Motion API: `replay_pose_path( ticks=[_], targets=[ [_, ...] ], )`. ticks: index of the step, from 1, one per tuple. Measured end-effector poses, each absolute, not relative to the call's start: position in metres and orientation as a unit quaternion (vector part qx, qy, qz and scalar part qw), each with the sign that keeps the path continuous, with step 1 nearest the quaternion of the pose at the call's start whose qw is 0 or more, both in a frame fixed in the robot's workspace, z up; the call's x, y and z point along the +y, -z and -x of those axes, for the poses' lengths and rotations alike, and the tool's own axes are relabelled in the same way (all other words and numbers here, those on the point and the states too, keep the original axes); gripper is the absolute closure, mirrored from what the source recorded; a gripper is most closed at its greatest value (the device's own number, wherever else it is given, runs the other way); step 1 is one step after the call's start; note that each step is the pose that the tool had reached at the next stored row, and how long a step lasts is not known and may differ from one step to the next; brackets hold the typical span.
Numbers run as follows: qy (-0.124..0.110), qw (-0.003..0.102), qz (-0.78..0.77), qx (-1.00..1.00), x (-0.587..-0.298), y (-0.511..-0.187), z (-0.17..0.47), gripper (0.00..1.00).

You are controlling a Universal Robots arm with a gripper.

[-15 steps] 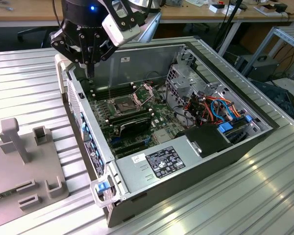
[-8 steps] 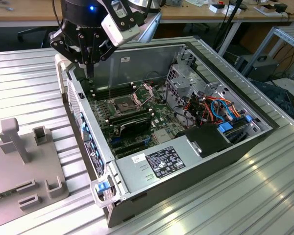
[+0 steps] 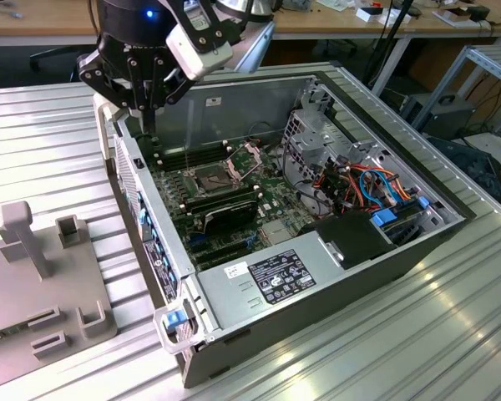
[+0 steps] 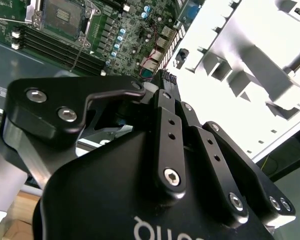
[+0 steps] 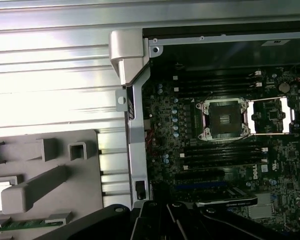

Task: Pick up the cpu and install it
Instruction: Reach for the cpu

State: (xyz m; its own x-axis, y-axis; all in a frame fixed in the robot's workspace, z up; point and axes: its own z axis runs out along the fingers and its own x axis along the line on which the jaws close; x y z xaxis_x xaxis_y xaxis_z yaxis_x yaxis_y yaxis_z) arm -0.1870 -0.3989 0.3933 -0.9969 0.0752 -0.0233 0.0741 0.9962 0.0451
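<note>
fingers [image 4: 164, 90] together, gripping nothing, high beside empty cpu socket [image 5: 225, 117]; cpu pickup likely needs level, gentle, edge-only grip.

We see a matte black gripper [image 3: 144, 104] with jointed link bars [image 4: 169, 145], silver screws [image 4: 172, 176], white lettering [image 4: 165, 231] and a blue light [image 3: 150, 12].

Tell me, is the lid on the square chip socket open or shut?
Open. In the first wrist view the metal frame is flipped away beside the socket, whose dark middle is uncovered.
</note>
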Motion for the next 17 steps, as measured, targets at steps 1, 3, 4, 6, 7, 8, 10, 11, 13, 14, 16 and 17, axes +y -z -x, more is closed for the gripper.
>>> replay_pose_path(
  ticks=[1,3,4,6,7,8,10,11,13,14,16,17],
  targets=[
    [-0.022,0.012,-0.037,0.999,-0.399,-0.393,0.188,0.89],
    [-0.022,0.013,-0.037,0.999,-0.399,-0.393,0.191,0.89],
    [-0.022,0.013,-0.037,0.999,-0.399,-0.393,0.192,0.89],
    [-0.022,0.013,-0.037,0.999,-0.399,-0.393,0.194,0.89],
    [-0.022,0.013,-0.037,0.999,-0.399,-0.393,0.195,0.89],
    [-0.022,0.013,-0.037,0.999,-0.399,-0.393,0.196,0.89],
    [-0.022,0.012,-0.037,0.999,-0.399,-0.393,0.198,0.89],
    [-0.022,0.013,-0.037,0.999,-0.399,-0.393,0.199,0.89],
    [-0.022,0.012,-0.037,0.999,-0.399,-0.393,0.202,0.89],
    [-0.022,0.012,-0.037,0.999,-0.399,-0.393,0.203,0.89],
    [-0.022,0.013,-0.037,0.999,-0.399,-0.393,0.204,0.89],
    [-0.022,0.013,-0.037,0.999,-0.399,-0.393,0.205,0.89]
  ],
)
